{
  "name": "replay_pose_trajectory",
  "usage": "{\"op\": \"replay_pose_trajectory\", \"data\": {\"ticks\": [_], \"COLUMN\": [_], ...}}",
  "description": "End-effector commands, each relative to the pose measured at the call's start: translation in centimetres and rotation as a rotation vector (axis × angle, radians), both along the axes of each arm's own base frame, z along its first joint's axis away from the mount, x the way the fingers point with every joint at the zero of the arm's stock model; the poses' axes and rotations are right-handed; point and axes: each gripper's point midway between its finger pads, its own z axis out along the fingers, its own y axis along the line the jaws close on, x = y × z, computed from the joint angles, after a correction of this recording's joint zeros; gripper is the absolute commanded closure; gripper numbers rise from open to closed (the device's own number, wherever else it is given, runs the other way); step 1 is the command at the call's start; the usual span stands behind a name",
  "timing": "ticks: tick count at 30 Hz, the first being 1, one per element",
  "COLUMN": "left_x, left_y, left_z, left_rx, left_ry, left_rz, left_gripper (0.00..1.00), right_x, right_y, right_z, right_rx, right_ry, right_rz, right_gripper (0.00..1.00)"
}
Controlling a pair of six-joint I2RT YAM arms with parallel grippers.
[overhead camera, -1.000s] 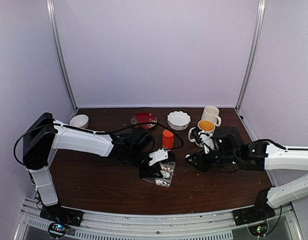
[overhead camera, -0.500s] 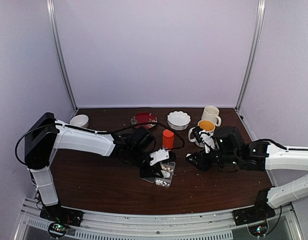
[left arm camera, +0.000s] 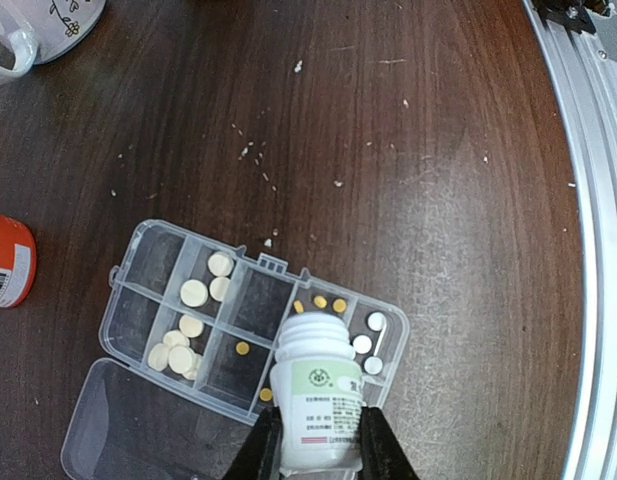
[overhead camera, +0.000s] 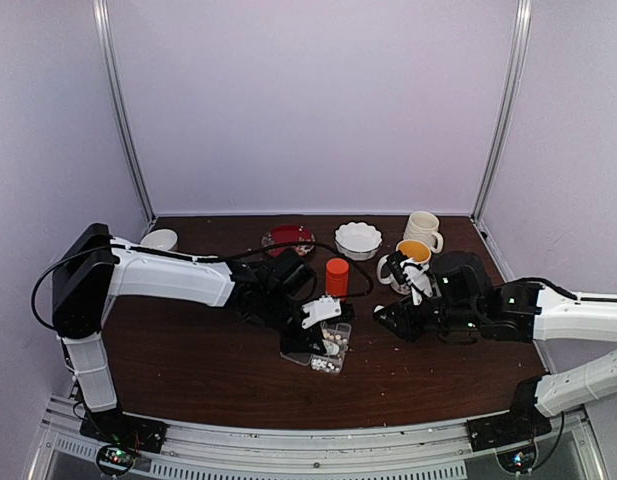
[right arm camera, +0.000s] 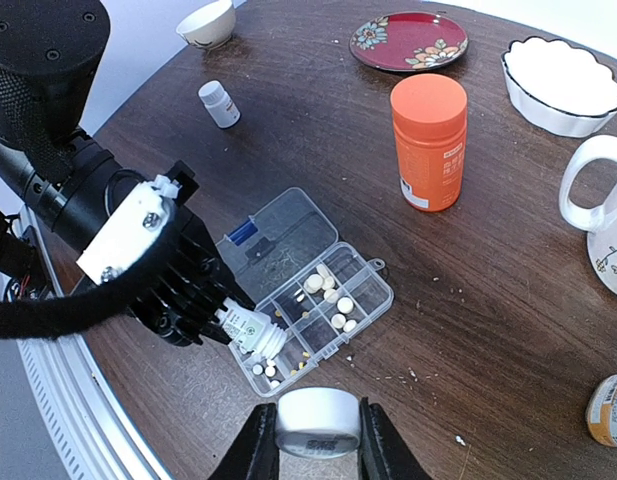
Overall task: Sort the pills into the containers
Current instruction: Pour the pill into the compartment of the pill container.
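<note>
While both arms reach over the brown table (overhead camera: 188,370), each wrist shows the following.

Left fingers: the left gripper (left arm camera: 321,445) is clamped on a small white bottle (left arm camera: 318,380), one finger against each side of its label.
Bottle mouth: it points away from the fingertips, its open end over the cells just ahead of them.
Pill organizer (left arm camera: 148,235): clear and flat on the table, it lies ahead and to the left of the left fingers.
Lid (left arm camera: 118,430): swung open, it lies flat just left of those fingers.
Pills (left arm camera: 193,293): larger pale yellow ones sit in the cells far left of the bottle. Tiny yellow ones are beside its mouth, and white ones are in the end cell to its right.
Specks (left arm camera: 253,150): white crumbs are scattered on the wood beyond the organizer.
Right fingers: the right gripper (right arm camera: 318,445) is closed on a white round piece (right arm camera: 318,418). Whether it is a cap or a bottle end cannot be told.
Ahead of the right fingers: the organizer lies near, not touching.
Further out: an orange bottle (right arm camera: 429,140) stands upright. A second white bottle (right arm camera: 219,103) stands far left.
Farthest: a red plate (right arm camera: 408,40), a scalloped white bowl (right arm camera: 563,85) and a small bowl (right arm camera: 208,22).
Right of the right fingers: a white mug (right arm camera: 608,210).
</note>
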Motion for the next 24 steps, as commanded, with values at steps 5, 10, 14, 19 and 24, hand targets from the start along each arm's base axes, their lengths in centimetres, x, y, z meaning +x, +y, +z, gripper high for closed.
{"op": "replay_pose_trajectory", "data": {"ticks": [5, 10, 14, 19, 24], "left_x": [0.0, 0.1, 0.0, 0.1, -0.1], "left_y": [-0.6, -0.6, -0.7, -0.4, -0.7], "left_z": [1.1, 1.4, 0.8, 0.7, 0.4], "left_rx": [-0.055, -0.051, -0.069, -0.053, -0.015], "left_ry": [-0.019, -0.025, -0.029, -0.034, -0.003], "left_rz": [0.005, 0.010, 0.002, 0.012, 0.002], "left_gripper": [1.00, 1.00, 1.00, 1.00, 1.00], "right_x": [0.4, 0.4, 0.5, 0.4, 0.4], "right_y": [-0.3, -0.3, -0.3, -0.3, -0.3], "right_z": [1.4, 1.4, 1.3, 1.2, 1.3], "right_rx": [0.009, 0.008, 0.007, 0.009, 0.010], "right_ry": [-0.031, -0.030, -0.032, -0.026, -0.025], "right_rz": [-0.024, -0.022, -0.024, -0.024, -0.024], "right_gripper": [1.00, 1.00, 1.00, 1.00, 1.00]}}
